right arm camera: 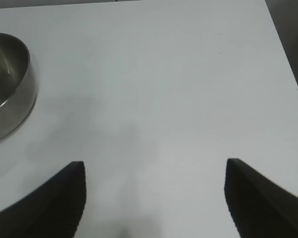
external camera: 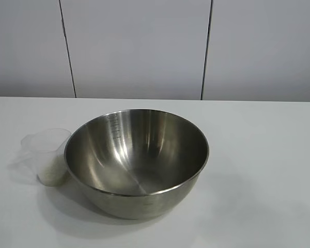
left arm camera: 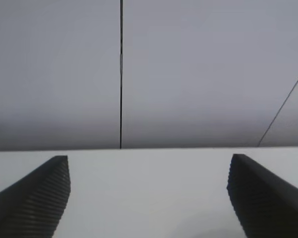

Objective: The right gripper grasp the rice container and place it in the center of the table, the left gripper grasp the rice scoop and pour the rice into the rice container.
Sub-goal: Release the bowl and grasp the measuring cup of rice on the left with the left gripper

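Note:
The rice container [external camera: 137, 160], a large shiny steel bowl, stands upright on the white table [external camera: 263, 170] near its middle; its rim also shows in the right wrist view [right arm camera: 10, 89]. Touching its left side is the rice scoop [external camera: 47, 155], a small clear plastic cup with rice [external camera: 51, 173] in its bottom. Neither arm appears in the exterior view. My left gripper [left arm camera: 149, 163] is open over bare tabletop, facing the wall. My right gripper [right arm camera: 154, 166] is open above bare table, apart from the bowl. Nothing is between either pair of fingers.
A grey panelled wall [external camera: 139, 46] with dark seams runs behind the table. The table's edge [right arm camera: 285, 59] shows in the right wrist view, with a dark floor beyond it.

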`<action>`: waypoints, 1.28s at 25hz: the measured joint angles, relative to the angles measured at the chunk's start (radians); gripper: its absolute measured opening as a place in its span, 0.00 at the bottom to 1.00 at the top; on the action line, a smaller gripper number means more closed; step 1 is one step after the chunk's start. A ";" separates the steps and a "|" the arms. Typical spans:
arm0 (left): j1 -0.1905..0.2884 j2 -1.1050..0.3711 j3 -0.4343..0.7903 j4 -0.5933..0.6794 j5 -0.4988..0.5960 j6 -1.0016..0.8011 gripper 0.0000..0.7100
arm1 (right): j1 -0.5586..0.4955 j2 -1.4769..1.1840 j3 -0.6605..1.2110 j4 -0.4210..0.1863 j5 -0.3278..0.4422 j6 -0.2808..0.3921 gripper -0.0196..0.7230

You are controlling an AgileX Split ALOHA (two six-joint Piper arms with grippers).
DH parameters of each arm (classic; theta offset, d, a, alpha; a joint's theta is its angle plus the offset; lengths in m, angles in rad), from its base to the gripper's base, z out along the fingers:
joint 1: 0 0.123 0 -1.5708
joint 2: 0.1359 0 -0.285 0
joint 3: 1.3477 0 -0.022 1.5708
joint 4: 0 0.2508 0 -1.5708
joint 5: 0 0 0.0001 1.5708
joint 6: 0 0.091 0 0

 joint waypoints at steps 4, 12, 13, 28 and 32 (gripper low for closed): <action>-0.011 -0.178 0.220 0.107 -0.156 -0.101 0.88 | 0.000 0.000 0.000 0.000 0.000 0.000 0.75; -0.011 -0.193 0.669 0.352 -0.662 -0.088 0.82 | 0.000 0.000 0.000 0.000 0.000 0.000 0.75; -0.011 -0.159 0.690 0.351 -0.698 -0.078 0.80 | 0.000 0.000 0.000 0.000 -0.002 0.000 0.75; 0.272 0.465 0.721 0.450 -1.226 0.064 0.70 | 0.000 0.000 0.000 0.000 -0.001 0.000 0.75; 0.340 0.566 0.712 0.508 -1.287 0.071 0.70 | 0.000 0.000 0.000 0.000 -0.001 0.000 0.75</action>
